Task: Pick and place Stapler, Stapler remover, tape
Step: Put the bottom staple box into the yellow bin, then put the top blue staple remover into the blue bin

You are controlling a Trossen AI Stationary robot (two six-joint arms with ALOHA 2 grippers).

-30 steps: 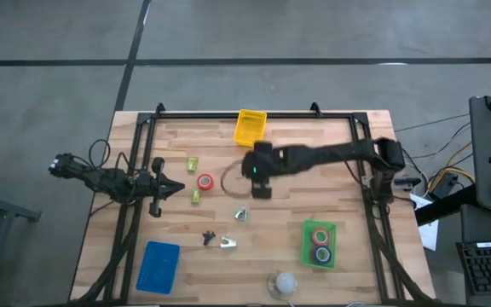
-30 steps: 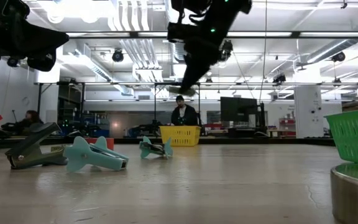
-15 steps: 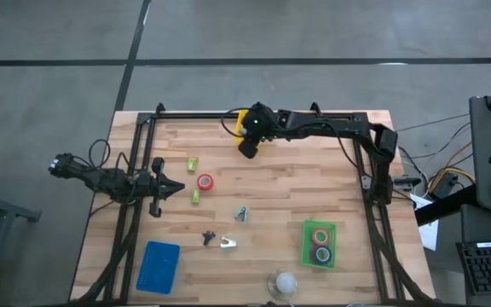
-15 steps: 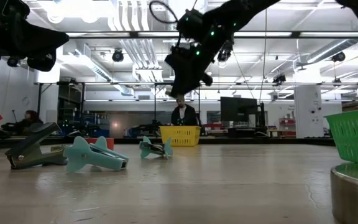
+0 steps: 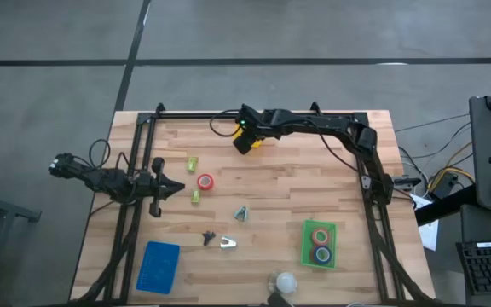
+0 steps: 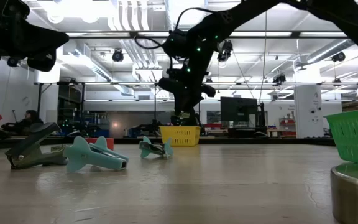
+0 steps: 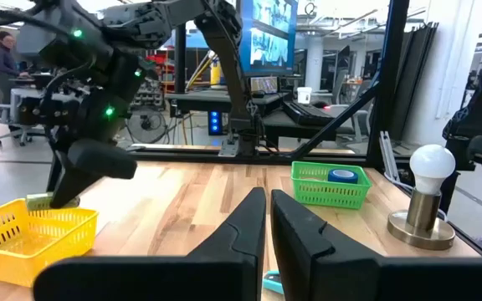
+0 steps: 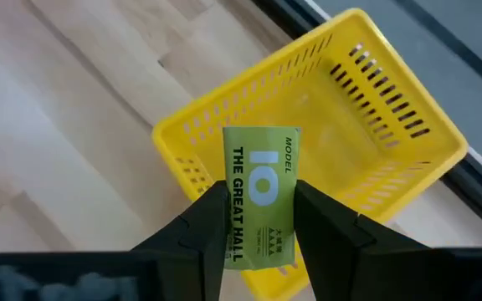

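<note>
My right gripper [image 8: 262, 219] is shut on a small green stapler [image 8: 262, 188] and hovers over the yellow basket [image 8: 392, 142] at the table's far edge [image 5: 247, 143]. Two more green staplers [image 5: 192, 162] [image 5: 196, 196] and a red tape roll [image 5: 205, 181] lie on the wood. A teal staple remover [image 5: 241, 213], a dark one [image 5: 209, 237] and a pale one [image 5: 228, 244] lie nearer the front. The green basket [image 5: 319, 243] holds a red and a blue tape roll. My left gripper [image 5: 164, 188] waits shut at the table's left side. My right gripper pinches the green stapler by its two long sides [image 8: 239, 209] between the two fingers [image 8: 212, 219]. The fingers point slantwise down and lie along the stapler, whose free end sticks out past the fingertips. It hangs lifted clear above the yellow basket's open top.
A blue tray [image 5: 160, 263] sits at the near left corner. A white light bulb on a metal base [image 5: 284, 281] stands at the near edge. The dark frame rail [image 5: 228, 113] runs just behind the yellow basket. Bare wood lies between the basket and the removers.
My right gripper has travelled from above the table's middle toward the far edge, carrying the green stapler, and now hangs lower over the yellow basket. It has stayed shut on the stapler. Nothing on the table has moved.
</note>
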